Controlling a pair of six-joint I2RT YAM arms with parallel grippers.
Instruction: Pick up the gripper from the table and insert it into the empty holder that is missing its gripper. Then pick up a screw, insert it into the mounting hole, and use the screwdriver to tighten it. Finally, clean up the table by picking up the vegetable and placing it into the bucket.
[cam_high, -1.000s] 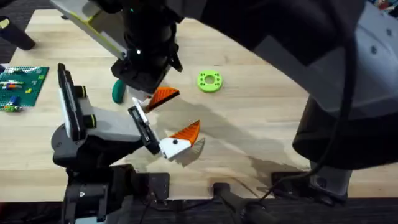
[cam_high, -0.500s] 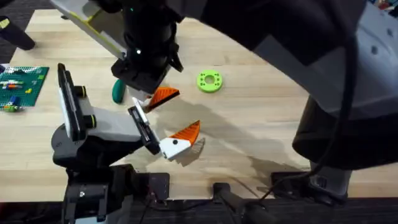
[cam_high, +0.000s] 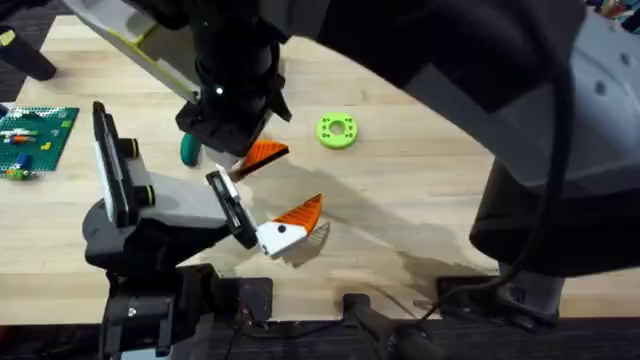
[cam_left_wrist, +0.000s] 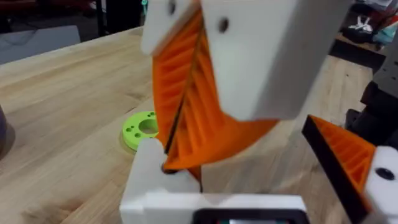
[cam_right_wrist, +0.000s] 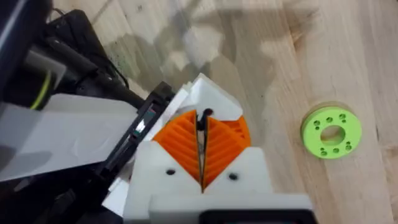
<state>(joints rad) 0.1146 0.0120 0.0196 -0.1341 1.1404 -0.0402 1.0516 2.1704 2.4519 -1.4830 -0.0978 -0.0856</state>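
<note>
My left gripper (cam_high: 300, 180) is held open above the table. One jaw carries an orange tip (cam_high: 302, 212). On the other jaw the orange wedge gripper (cam_high: 266, 153) sits against the white holder (cam_high: 229, 168) (cam_left_wrist: 155, 183). My right gripper (cam_right_wrist: 202, 121) reaches across from above, its orange pads (cam_left_wrist: 177, 106) shut with the tips at the holder (cam_right_wrist: 208, 90). A small dark piece that looks like a screw (cam_right_wrist: 204, 114) pokes out between them. The dark green vegetable (cam_high: 190, 149) lies just left of the right gripper, partly hidden. The screwdriver is not clearly in view; what looks like the bucket stands at the back left corner.
A lime green disc with holes (cam_high: 337, 131) (cam_right_wrist: 331, 132) lies right of the grippers. A green brick plate (cam_high: 35, 135) sits at the left edge. The long grey-and-yellow piece at the back left is part of my right gripper. The right arm's bulk covers the table's right side.
The right gripper's body has shifted slightly down and to the left over the holder. The orange wedge, the left gripper and the vegetable have stayed put.
</note>
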